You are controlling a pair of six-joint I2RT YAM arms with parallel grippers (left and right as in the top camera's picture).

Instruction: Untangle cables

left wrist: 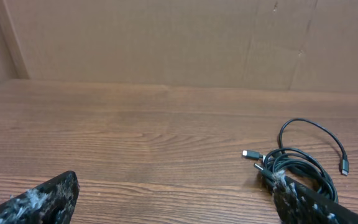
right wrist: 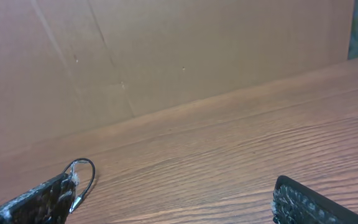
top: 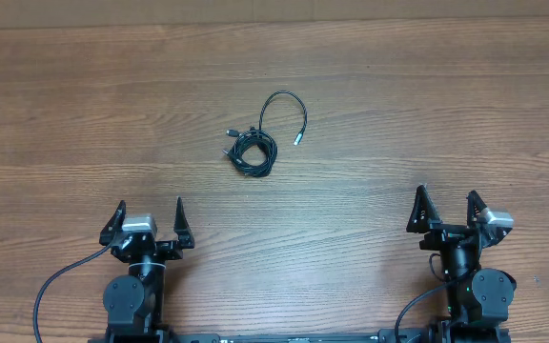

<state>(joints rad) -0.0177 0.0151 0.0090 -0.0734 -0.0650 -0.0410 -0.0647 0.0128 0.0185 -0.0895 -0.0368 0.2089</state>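
The cables (top: pixel 254 151) lie as a small black knotted bundle on the wooden table, a little left of centre, with one loop (top: pixel 284 103) arching up and right to a silver-tipped plug (top: pixel 297 139). In the left wrist view the bundle (left wrist: pixel 297 165) sits ahead to the right, partly behind my left gripper's right fingertip (left wrist: pixel 309 202). The right wrist view shows only the loop (right wrist: pixel 86 171) at the left edge. My left gripper (top: pixel 149 221) stands open near the front left, well short of the cables. My right gripper (top: pixel 447 208) stands open at the front right, nothing between its fingers.
A brown cardboard wall (left wrist: pixel 166 43) closes off the far edge of the table (top: pixel 84 114). Thick black arm cables (top: pixel 55 286) trail off the left arm base near the front edge.
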